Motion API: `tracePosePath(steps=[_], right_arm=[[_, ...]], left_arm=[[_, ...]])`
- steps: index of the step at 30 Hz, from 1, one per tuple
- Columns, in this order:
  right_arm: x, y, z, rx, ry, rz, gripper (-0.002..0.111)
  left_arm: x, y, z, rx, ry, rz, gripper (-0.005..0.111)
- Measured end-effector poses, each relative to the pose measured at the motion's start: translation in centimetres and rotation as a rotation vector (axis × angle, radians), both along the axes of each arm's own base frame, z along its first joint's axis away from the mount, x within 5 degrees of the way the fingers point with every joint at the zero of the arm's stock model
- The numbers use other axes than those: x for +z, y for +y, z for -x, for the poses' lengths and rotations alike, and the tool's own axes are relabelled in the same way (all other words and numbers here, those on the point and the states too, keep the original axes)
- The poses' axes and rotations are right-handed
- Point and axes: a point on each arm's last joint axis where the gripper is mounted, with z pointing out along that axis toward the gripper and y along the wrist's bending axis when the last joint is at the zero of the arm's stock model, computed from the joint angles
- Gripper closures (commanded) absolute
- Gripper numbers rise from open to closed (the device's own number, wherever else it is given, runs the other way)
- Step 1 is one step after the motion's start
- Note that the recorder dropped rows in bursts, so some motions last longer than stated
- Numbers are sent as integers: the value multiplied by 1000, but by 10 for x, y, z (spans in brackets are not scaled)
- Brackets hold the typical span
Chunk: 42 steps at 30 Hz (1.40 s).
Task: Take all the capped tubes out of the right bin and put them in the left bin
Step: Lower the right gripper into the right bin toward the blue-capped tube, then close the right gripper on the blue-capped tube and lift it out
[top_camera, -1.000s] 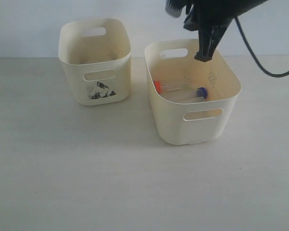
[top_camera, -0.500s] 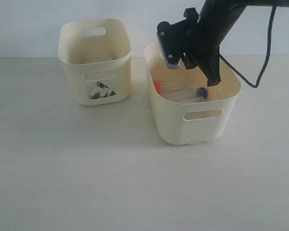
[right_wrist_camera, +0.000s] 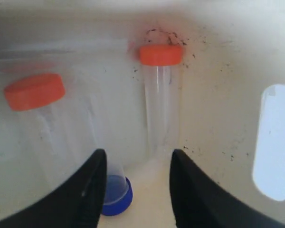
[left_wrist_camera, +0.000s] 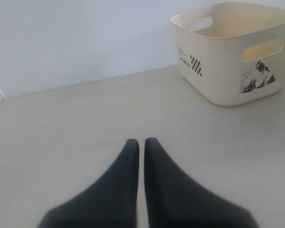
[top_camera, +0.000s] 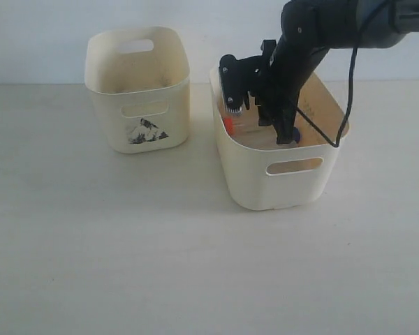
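Lowered since before, the right tool (right_wrist_camera: 138,159) hangs spread inside the right bin (top_camera: 293,187) above three capped tubes (right_wrist_camera: 160,95); left tool (left_wrist_camera: 141,145) pressed together.

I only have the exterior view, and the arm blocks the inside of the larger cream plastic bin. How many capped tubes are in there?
Observer: Three, in the right wrist view: a wide clear plastic tube with an orange cap, a narrow orange-capped tube and a small blue-capped tube.
Operator: Is anything gripped yet?
Observer: No. The right hand is open and empty, its gap facing the narrow tube's bottom end.
Operator: And the other arm? It's outside my view.
Observer: The left hand is shut and empty over the pale tabletop, facing the smaller cream bin with the black mountain picture.
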Motion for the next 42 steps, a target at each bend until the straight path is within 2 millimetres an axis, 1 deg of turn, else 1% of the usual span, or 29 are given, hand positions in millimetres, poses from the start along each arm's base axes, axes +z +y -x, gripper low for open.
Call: tracePosePath(steps=[7, 13, 18, 24, 26, 30, 32, 33, 36, 42], right_arm=[[-21, 1, -4, -48, 38, -17, 65], [-31, 2, -5, -80, 60, -34, 65], [-43, 2, -6, -95, 85, -41, 65], [-63, 2, -7, -97, 120, -27, 65], [-67, 2, -8, -97, 125, -26, 65], [-68, 3, -9, -94, 117, -25, 66], [-69, 3, -10, -99, 117, -28, 73], [-70, 3, -10, -102, 116, -28, 78], [-70, 3, -11, -106, 110, -32, 107], [-69, 3, -11, -108, 109, -32, 108]], left_arm=[[0, 0, 0, 0, 0, 0, 102], [0, 0, 0, 0, 0, 0, 102], [0, 0, 0, 0, 0, 0, 102], [0, 0, 0, 0, 0, 0, 102], [0, 0, 0, 0, 0, 0, 102], [0, 0, 0, 0, 0, 0, 102], [0, 0, 0, 0, 0, 0, 102], [0, 0, 0, 0, 0, 0, 102], [0, 0, 0, 0, 0, 0, 102], [0, 0, 0, 0, 0, 0, 102]])
